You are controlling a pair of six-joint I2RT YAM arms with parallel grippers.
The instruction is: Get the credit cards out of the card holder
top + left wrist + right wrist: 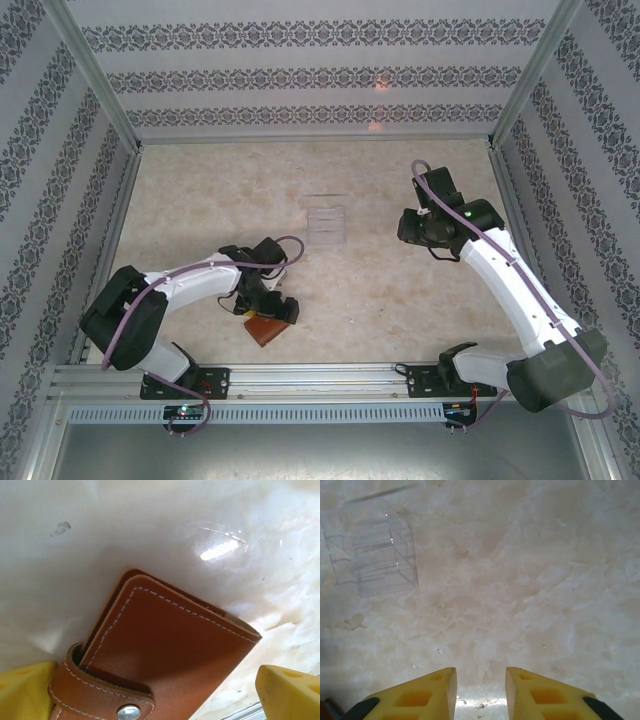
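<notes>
Between the fingers of the wide-open, empty left claw (157,694) the wallet (170,650) lies snapped shut by its tab (100,700); grasping is judged in hand, unsnapping needed next, likely by the part-open, empty right claw (481,690).

Lab cell: aluminium frame (300,378), patterned walls (300,60)

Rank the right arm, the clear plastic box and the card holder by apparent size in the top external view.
1. Right arm.
2. Clear plastic box.
3. Card holder, though the left gripper hides part of it, so its place below the box is unsure.
</notes>
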